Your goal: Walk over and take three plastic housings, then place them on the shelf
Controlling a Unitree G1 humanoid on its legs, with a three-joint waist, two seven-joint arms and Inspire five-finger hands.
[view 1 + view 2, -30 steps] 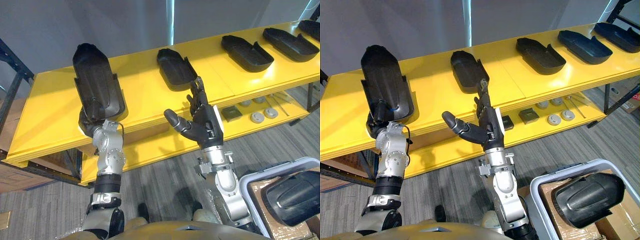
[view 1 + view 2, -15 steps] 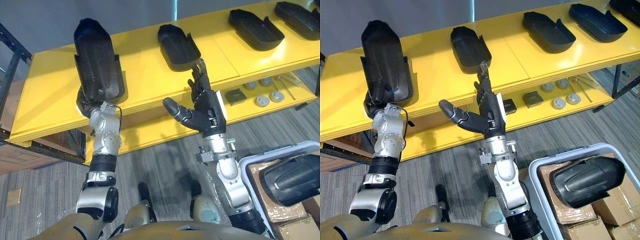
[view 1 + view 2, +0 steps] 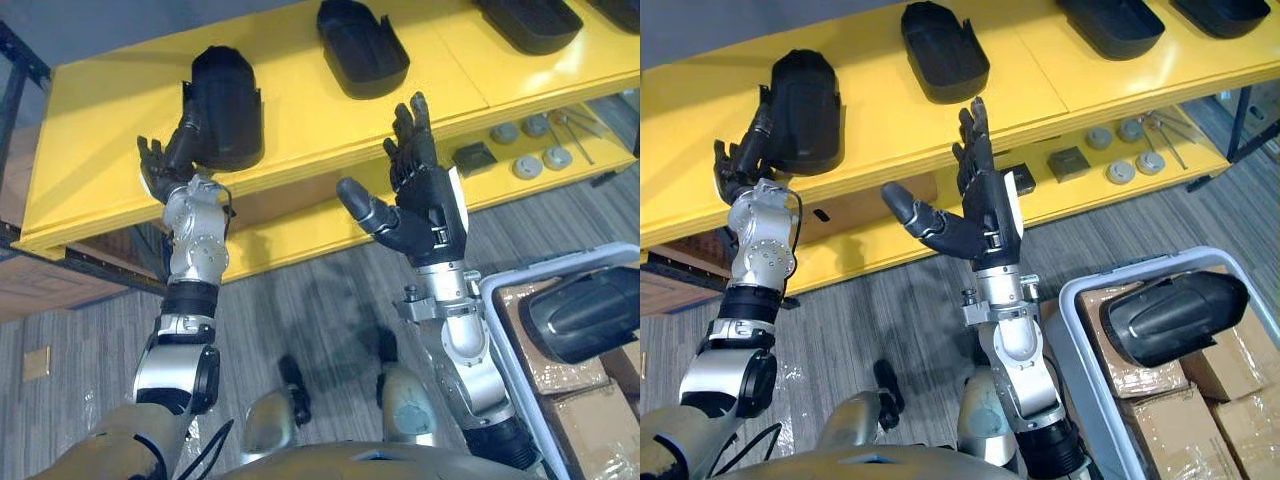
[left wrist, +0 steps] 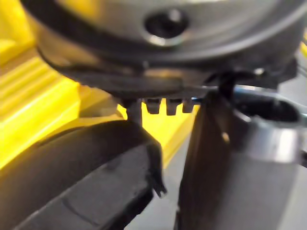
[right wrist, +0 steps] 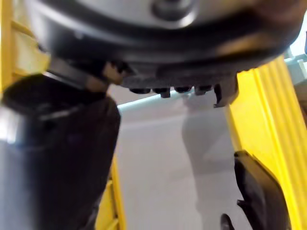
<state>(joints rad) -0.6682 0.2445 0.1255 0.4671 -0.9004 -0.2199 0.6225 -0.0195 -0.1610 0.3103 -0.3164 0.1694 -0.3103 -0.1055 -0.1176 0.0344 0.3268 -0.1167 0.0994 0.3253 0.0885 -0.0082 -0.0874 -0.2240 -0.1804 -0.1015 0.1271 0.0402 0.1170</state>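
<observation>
One plastic housing (image 3: 226, 105) lies lengthwise away from me; my left hand (image 3: 165, 165), fingers straight, touches its near-left edge, while my open right hand (image 3: 425, 200) stands well right of it.

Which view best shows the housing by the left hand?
The right eye view: the housing lies nearly whole on the yellow shelf. The left eye view matches; the left wrist view shows part of its edge close up.
</observation>
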